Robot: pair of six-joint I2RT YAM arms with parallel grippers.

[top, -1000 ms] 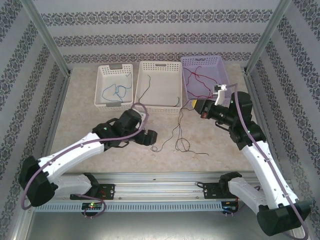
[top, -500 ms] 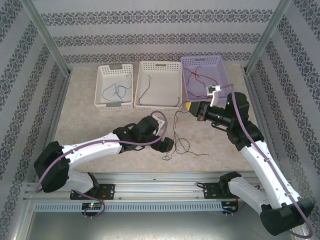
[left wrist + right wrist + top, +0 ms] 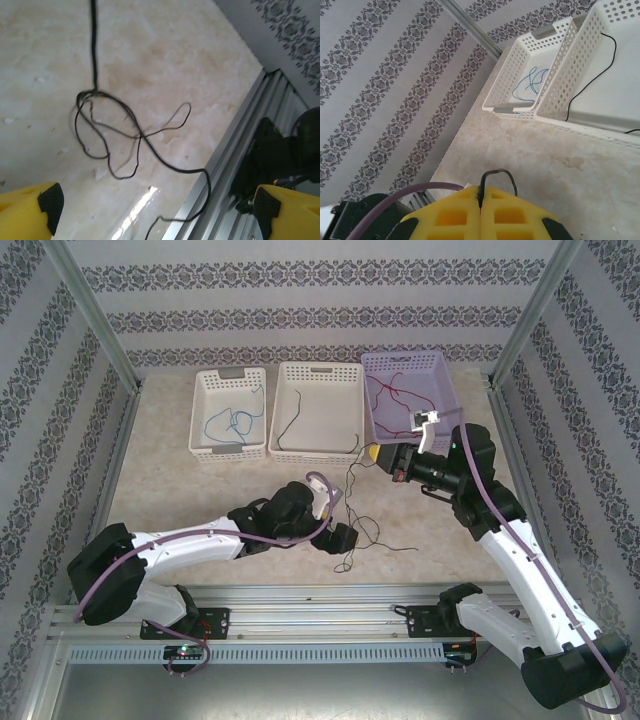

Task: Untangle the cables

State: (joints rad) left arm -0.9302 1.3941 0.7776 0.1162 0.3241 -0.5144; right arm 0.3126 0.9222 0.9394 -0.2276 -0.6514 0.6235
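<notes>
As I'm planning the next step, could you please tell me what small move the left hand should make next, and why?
Probably lower the open left hand onto the knotted black cable lying on the table below it, then close. The right hand is shut on a strand of it, so pinning the loops should let that strand pull free.

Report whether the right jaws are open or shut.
Shut on a black cable: the yellow fingers meet, the cable looping out of the seam.
</notes>
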